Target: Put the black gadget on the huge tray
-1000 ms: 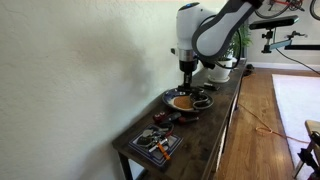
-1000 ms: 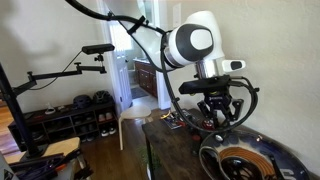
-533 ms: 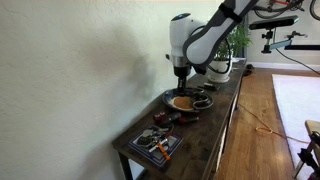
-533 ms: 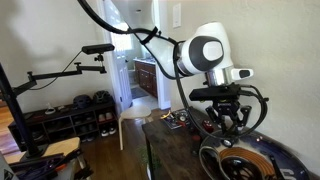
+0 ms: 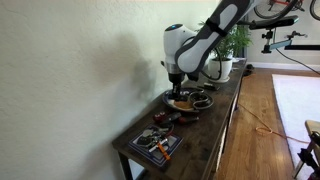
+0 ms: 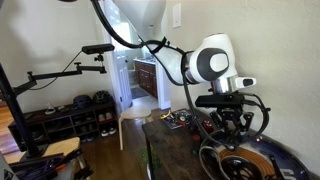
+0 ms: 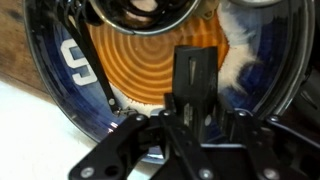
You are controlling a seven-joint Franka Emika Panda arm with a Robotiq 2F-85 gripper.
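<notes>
My gripper point(image 7: 195, 112) is shut on the black gadget point(image 7: 195, 72), a plain black block that stands up between the fingers in the wrist view. Right below it lies the huge tray point(image 7: 135, 52), round, with an orange ringed centre and a dark blue rim with a white mark. In both exterior views the gripper point(image 5: 177, 80) point(image 6: 233, 131) hangs just above the tray point(image 5: 183, 102) point(image 6: 246, 164). The gadget is too small to make out there.
A smaller dark dish point(image 5: 203, 100) sits on the tray. Small reddish items point(image 5: 166, 118) and a flat board with colourful bits point(image 5: 155, 144) lie nearer the table's end. A potted plant point(image 5: 226, 62) stands at the far end. The wall runs close along the table.
The arm has shifted sideways over the tray, toward the wall side, still holding the gadget. The gripper sits a little lower over the tray.
</notes>
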